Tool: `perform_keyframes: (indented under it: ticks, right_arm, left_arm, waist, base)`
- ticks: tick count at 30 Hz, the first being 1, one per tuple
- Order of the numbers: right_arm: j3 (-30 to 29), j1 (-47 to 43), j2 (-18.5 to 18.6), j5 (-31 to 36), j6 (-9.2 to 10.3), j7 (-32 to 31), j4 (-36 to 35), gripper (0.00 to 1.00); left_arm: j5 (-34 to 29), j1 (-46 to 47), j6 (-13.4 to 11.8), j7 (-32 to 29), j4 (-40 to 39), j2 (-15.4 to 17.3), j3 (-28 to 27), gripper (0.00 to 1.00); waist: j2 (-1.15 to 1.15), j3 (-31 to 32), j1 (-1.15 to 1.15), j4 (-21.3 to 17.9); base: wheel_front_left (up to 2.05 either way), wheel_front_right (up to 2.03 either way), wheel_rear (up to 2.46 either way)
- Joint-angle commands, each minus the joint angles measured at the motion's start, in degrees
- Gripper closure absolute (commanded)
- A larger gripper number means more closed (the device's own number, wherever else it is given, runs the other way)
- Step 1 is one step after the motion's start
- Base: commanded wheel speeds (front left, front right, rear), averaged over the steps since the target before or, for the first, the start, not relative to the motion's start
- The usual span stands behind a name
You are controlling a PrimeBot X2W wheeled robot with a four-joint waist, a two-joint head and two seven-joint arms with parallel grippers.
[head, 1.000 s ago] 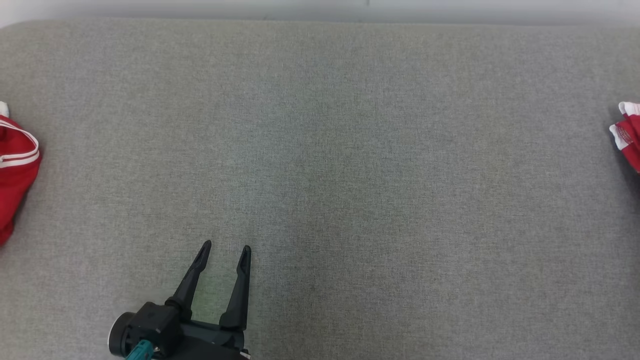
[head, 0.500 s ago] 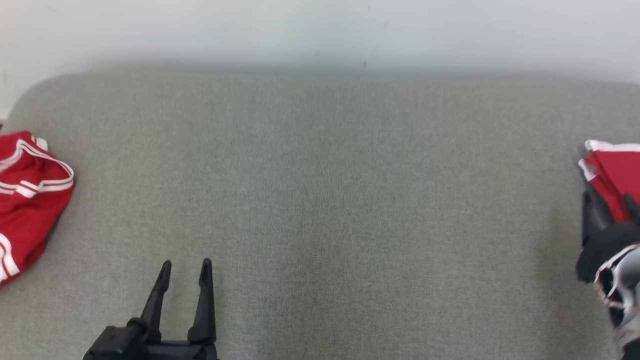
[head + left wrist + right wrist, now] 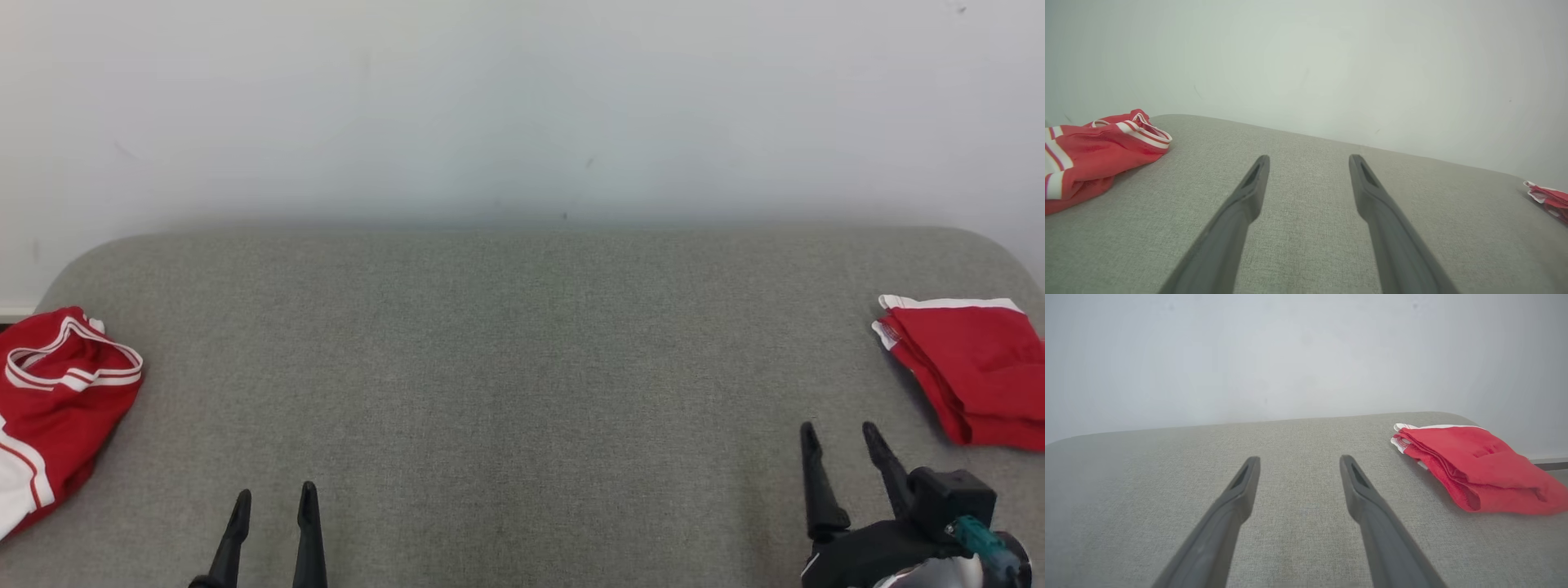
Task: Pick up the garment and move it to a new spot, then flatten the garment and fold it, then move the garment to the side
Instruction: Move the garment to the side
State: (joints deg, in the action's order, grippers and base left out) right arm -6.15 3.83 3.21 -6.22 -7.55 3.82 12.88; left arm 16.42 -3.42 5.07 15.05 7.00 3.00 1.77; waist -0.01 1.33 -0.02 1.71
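A crumpled red garment (image 3: 57, 400) with white stripes lies at the left end of the grey cloth-covered surface (image 3: 522, 367); the left wrist view has it (image 3: 1098, 151) at the left. A second red garment (image 3: 971, 367), folded flat with a white edge, lies at the right end and appears in the right wrist view (image 3: 1478, 465). My left gripper (image 3: 275, 492) hovers open and empty at the lower left, well right of the crumpled garment; its fingers stand apart (image 3: 1309, 157). At the lower right my right gripper (image 3: 839, 428) is open and empty (image 3: 1300, 458), just left of the folded garment.
A pale wall (image 3: 522, 106) rises right behind the surface's far edge. The surface has rounded back corners. The wide middle stretch between the two garments is bare grey cloth.
The head camera has tilted up, bringing in much more wall. My right gripper has drawn back from the folded garment's edge. Both grippers stay open.
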Motion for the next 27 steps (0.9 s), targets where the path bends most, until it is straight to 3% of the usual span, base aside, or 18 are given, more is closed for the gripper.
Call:
perform_keyframes:
  ticks: [1,27]
  right_arm:
    - [0.60,-1.25,-0.13,0.11,0.13,0.09,-0.85,0.00]
    - [4.07,-4.90,-0.33,-4.38,0.14,-0.05,-1.39,0.00]
  left_arm:
    - [-0.65,-0.89,0.35,0.17,0.13,-0.08,-0.29,0.00]
    - [-0.81,-2.27,1.50,0.17,0.96,-0.14,-1.36,0.00]
  waist:
    - [0.01,0.98,0.02,-1.08]
    - [0.01,1.75,0.02,-1.51]
  base:
    - [0.00,0.00,0.00]
    - [0.00,0.00,0.00]
